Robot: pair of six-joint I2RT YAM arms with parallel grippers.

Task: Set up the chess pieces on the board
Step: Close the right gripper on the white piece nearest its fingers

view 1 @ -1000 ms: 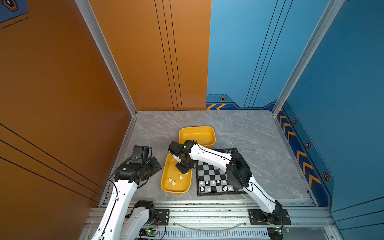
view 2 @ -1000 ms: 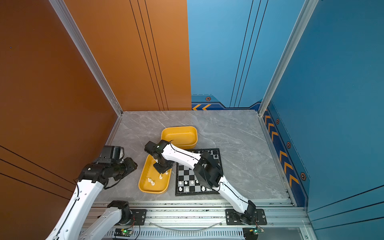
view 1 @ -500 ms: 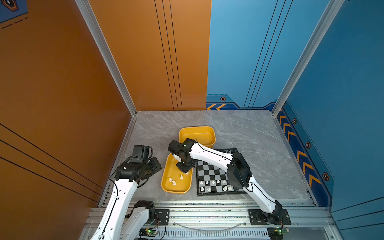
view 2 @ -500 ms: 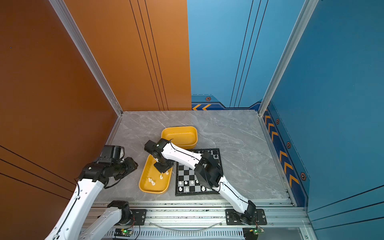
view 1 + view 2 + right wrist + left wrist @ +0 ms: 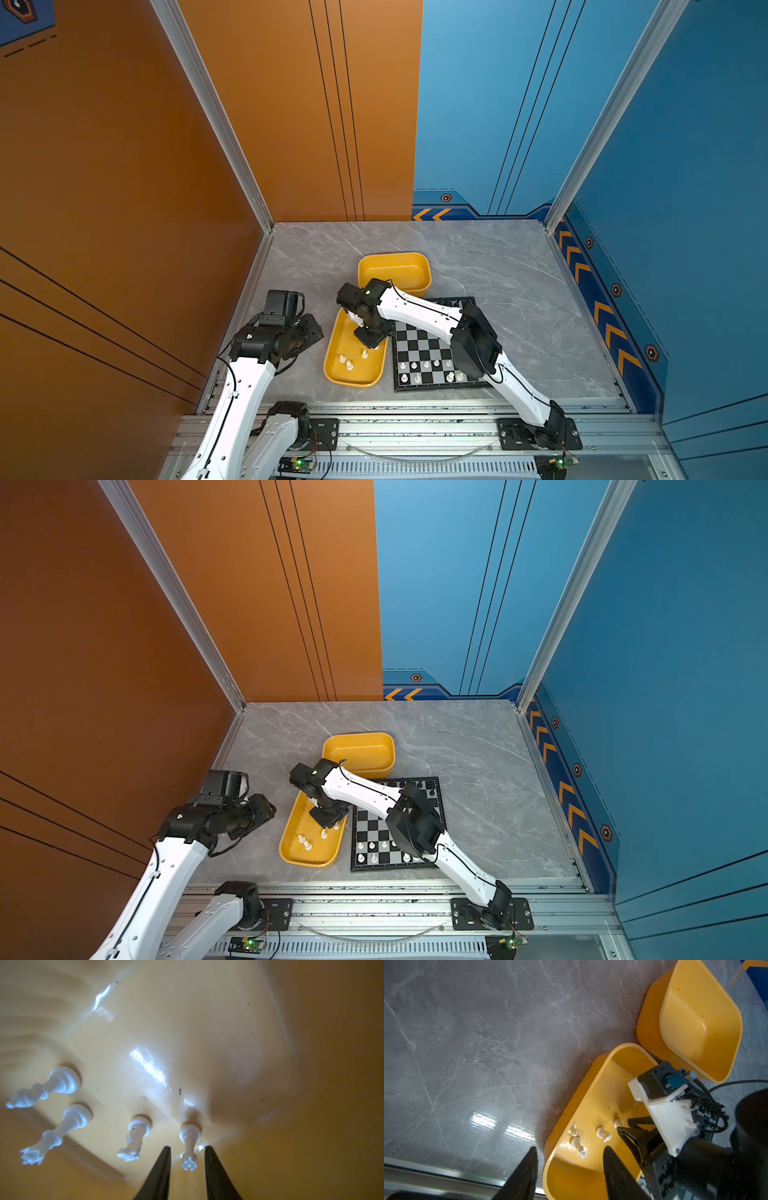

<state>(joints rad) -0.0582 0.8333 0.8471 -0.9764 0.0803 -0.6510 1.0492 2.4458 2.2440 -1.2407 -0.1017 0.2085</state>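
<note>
The left gripper (image 5: pixel 570 1148), seen lower left of centre in both top views, is held beside the yellow tray (image 5: pixel 368 374), jaws parted and nothing between them. In the tray, at lower centre, four white chess pieces (image 5: pixel 350 365) are stood upright. One of them, a white rook (image 5: pixel 189 1133), is straddled by the right gripper (image 5: pixel 188 1148). Its fingers are parted with gaps on both sides, so nothing is gripped yet. The rook is judged light, hard, slick and easily toppled, and it would best be pinched gently at the narrow stem under the crown. The board (image 5: pixel 417 345), partly filled, lies just right of the tray.
</note>
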